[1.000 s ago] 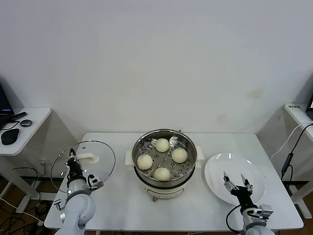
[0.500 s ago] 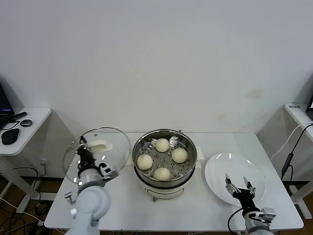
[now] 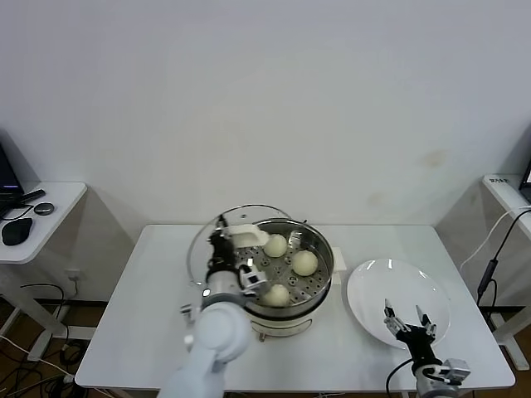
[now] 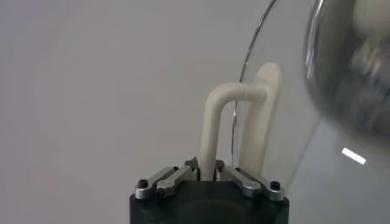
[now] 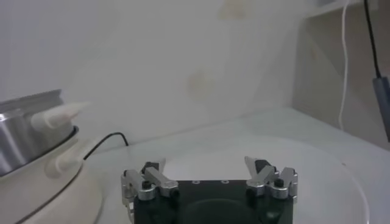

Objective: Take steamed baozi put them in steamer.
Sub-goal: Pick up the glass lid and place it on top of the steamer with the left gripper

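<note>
We see the left arm reaching up from the near edge of the table (image 3: 149, 332), its gripper (image 3: 222, 249) raised at the left rim of the steamer (image 3: 280, 269). Its fingers are clamped together on the cream handle (image 4: 234, 131) of the glass lid (image 3: 217, 245), which it holds tilted over the steamer's left side. In the left wrist view the handle rises straight out from between the closed fingers (image 4: 163, 180).

Inside the steamer, on the perforated tray, we count three buns (image 3: 304, 263) in plain sight: one at the back, one at the right, one at the front. A fourth spot at the left is covered by the gripper and lid, but we saw a bun there earlier.

The right gripper (image 3: 408, 320) sits low at the near right, over the front edge of the white plate (image 3: 398, 286), its fingers (image 5: 150, 180) spread apart and holding nothing.
</note>
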